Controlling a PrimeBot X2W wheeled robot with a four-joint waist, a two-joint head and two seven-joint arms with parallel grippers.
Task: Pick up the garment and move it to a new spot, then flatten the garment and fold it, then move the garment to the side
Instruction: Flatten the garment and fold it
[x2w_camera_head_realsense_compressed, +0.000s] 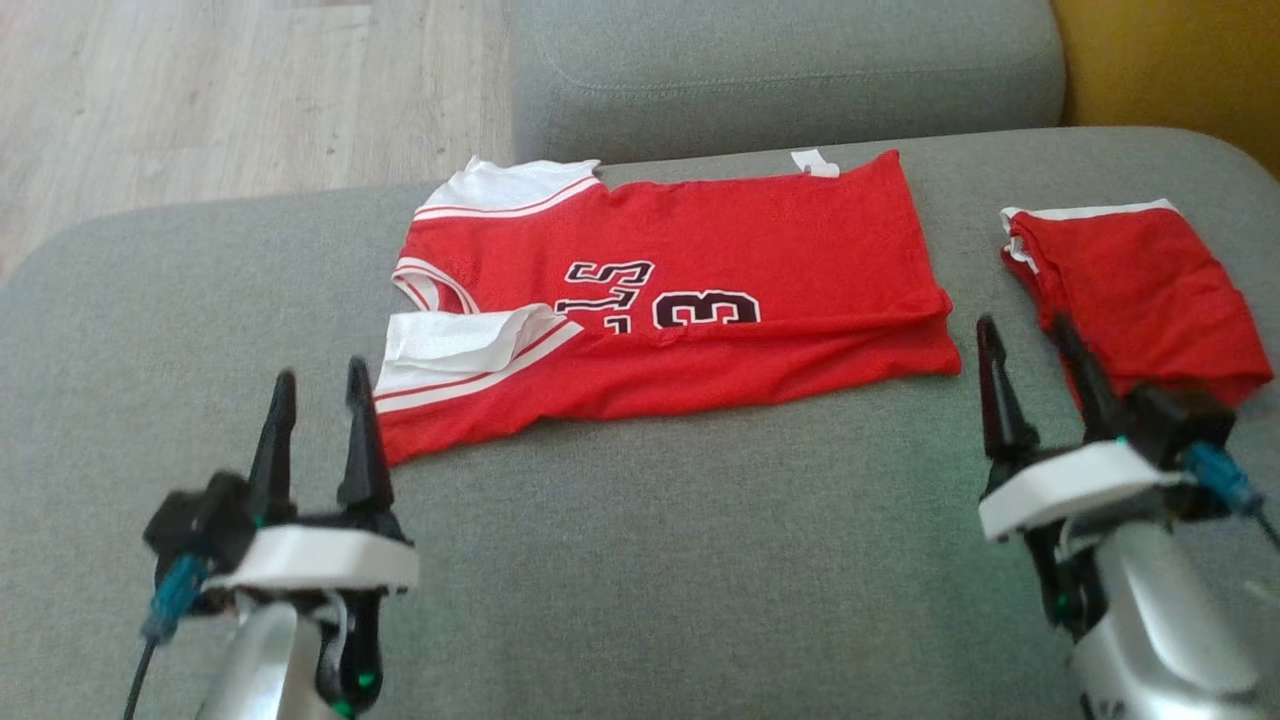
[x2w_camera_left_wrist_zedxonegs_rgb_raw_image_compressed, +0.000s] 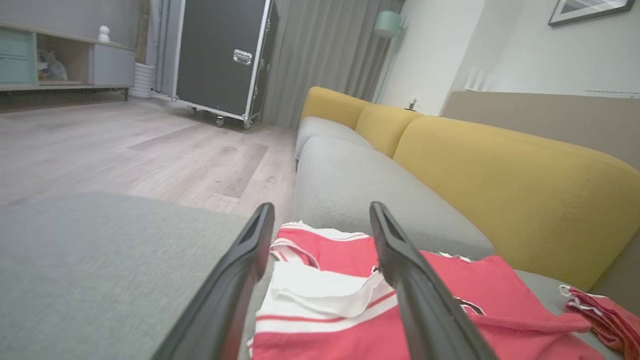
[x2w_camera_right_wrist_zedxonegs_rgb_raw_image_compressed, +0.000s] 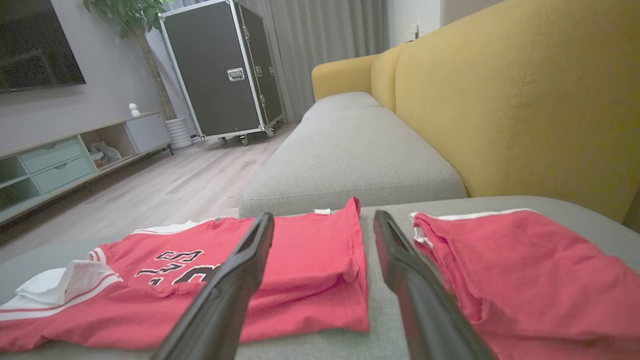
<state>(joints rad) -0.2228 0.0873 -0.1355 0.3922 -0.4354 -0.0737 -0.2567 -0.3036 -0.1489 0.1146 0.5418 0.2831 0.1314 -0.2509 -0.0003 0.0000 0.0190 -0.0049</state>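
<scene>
The garment (x2w_camera_head_realsense_compressed: 680, 290) is a red jersey with white sleeves and black lettering, lying flat and folded lengthwise on the grey sofa seat (x2w_camera_head_realsense_compressed: 640, 520). It also appears as the garment (x2w_camera_left_wrist_zedxonegs_rgb_raw_image_compressed: 350, 305) ahead of the left fingers and the garment (x2w_camera_right_wrist_zedxonegs_rgb_raw_image_compressed: 300, 260) ahead of the right fingers. My left gripper (x2w_camera_head_realsense_compressed: 320, 385) hovers open just short of the jersey's near left corner, nothing between its fingers. Open too, my right gripper (x2w_camera_head_realsense_compressed: 1030, 345) stands near the jersey's right end, empty.
A second folded red piece (x2w_camera_head_realsense_compressed: 1140, 290) lies at the right of the seat, partly behind the right fingers. Another grey cushion (x2w_camera_head_realsense_compressed: 780, 70) and a yellow backrest (x2w_camera_head_realsense_compressed: 1170, 60) lie beyond. Wood floor (x2w_camera_head_realsense_compressed: 230, 90) at the far left; a black wheeled case (x2w_camera_right_wrist_zedxonegs_rgb_raw_image_compressed: 220, 70) stands across the room.
</scene>
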